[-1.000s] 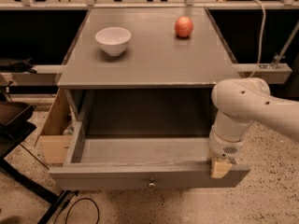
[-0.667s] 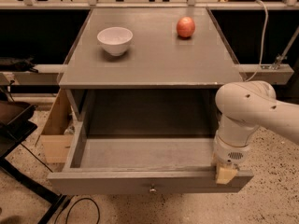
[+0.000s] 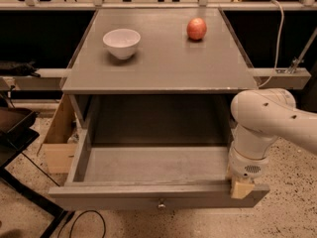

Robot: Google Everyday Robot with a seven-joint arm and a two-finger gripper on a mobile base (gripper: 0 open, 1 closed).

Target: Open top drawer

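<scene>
— Starting at the arm: where is the gripper (image 3: 241,188)?

— Low on the right, at the right end of the top drawer's (image 3: 119,198) front board. Its tan tip sits against the upper edge of that board, below the thick white arm (image 3: 262,120) that reaches in from the right edge of the view.

— Spread or closed?

— Closed; the tan tip shows below the white wrist.

— And the drawer?

— One drawer shows, and it stands far out of the grey cabinet, toward the camera. Its deep grey box is bare inside. One small round metal knob (image 3: 161,203) sits at the centre of the front, well left of the gripper.

— What is on top?

— Two things on the flat grey cabinet top (image 3: 168,66): one white bowl (image 3: 122,42) at the back left and one red apple (image 3: 196,29) at the back right, well apart from each other.

— Anything around it?

— One open tan box stands at the cabinet's left side, one pale cable (image 3: 279,31) runs down behind on the right, and one dark cable (image 3: 85,223) loops on the speckled floor (image 3: 297,212) at the front left.
</scene>
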